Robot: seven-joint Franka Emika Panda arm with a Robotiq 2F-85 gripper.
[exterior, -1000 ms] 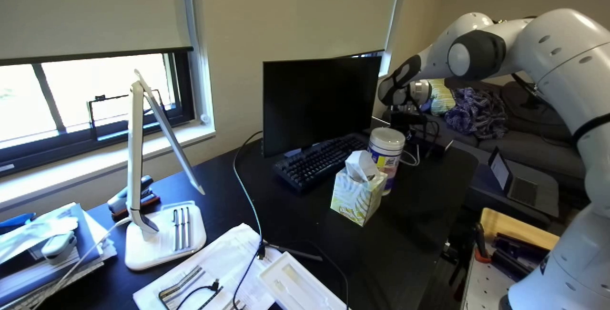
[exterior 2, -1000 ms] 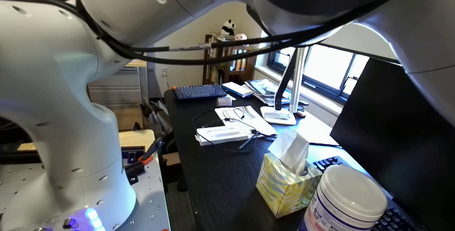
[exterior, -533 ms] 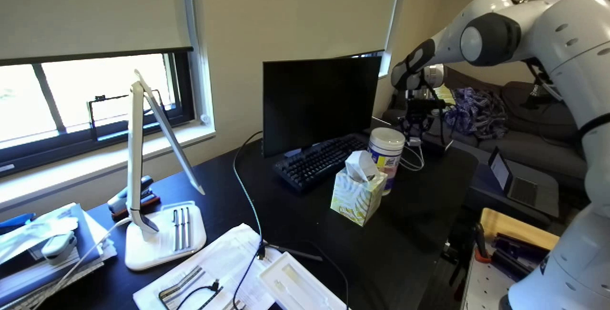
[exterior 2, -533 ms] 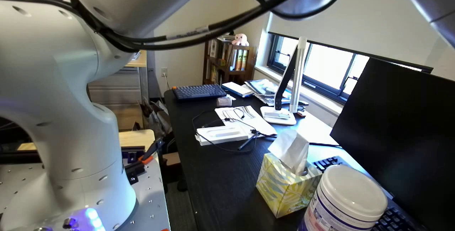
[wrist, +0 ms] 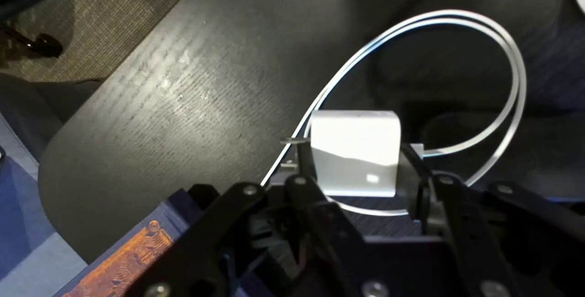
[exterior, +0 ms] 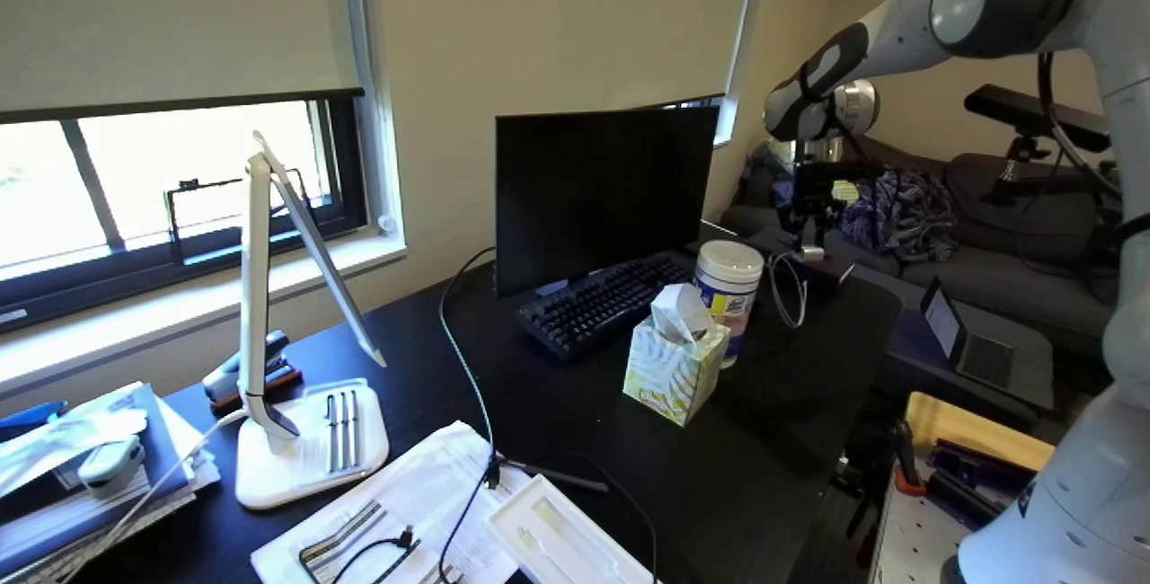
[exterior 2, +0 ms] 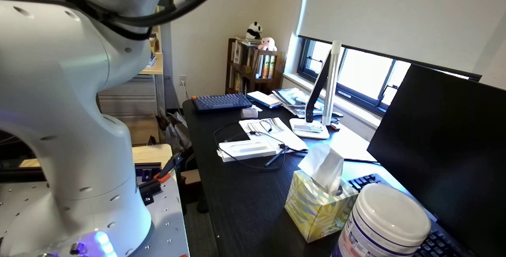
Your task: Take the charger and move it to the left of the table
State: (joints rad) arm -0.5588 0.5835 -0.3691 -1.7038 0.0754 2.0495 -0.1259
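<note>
The charger (wrist: 354, 132) is a white block with metal prongs on one side and a long white cord (wrist: 518, 77) hanging in loops. My gripper (wrist: 356, 164) is shut on the block, one finger on each side of it. In an exterior view the gripper (exterior: 811, 238) holds the charger (exterior: 812, 253) above the far right end of the black table (exterior: 764, 458), behind the canister. The cord (exterior: 802, 305) dangles below it. Gripper and charger are out of view in an exterior view that shows the tissue box close up and the table (exterior 2: 241, 201).
A wipes canister (exterior: 729, 278), tissue box (exterior: 669, 373), keyboard (exterior: 602, 301) and monitor (exterior: 602, 198) stand mid-table. A white lamp (exterior: 256, 296), papers (exterior: 422, 485) and a white tray (exterior: 566, 535) lie at the left. A blue box with orange print (wrist: 132, 256) sits near the gripper.
The gripper has risen and shifted right in an exterior view, carrying the charger up off the table. The cord has lifted with it. The upper arm has swung out of the other picture.
</note>
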